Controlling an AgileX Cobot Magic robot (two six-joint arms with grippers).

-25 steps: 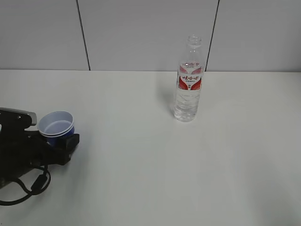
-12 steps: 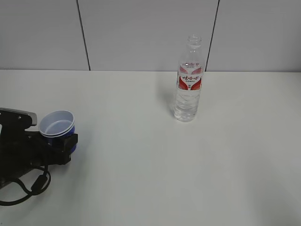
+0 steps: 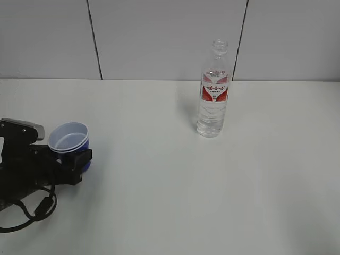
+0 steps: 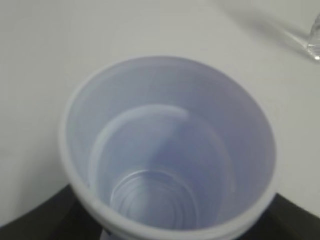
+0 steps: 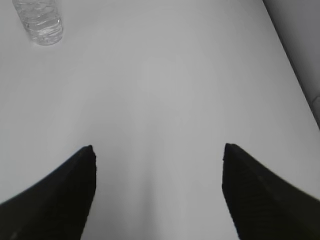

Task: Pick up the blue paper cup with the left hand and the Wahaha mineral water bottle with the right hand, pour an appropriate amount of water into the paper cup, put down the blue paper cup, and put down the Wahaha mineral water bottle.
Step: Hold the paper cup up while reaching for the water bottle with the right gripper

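Observation:
The blue paper cup sits upright between the jaws of my left gripper at the left of the table. The gripper is shut on it. In the left wrist view the cup's white inside fills the frame, with the dark fingers at its lower sides. The Wahaha mineral water bottle stands upright and uncapped at the back middle, far from both grippers. My right gripper is open and empty over bare table. The bottle's base shows far off at its upper left. The right arm is out of the exterior view.
The white table meets a grey panelled wall behind the bottle. The table's edge crosses the upper right of the right wrist view. The bottle's base also shows at the top right of the left wrist view.
My left gripper has moved a little to the right with the blue cup in it. The bottle has not moved.

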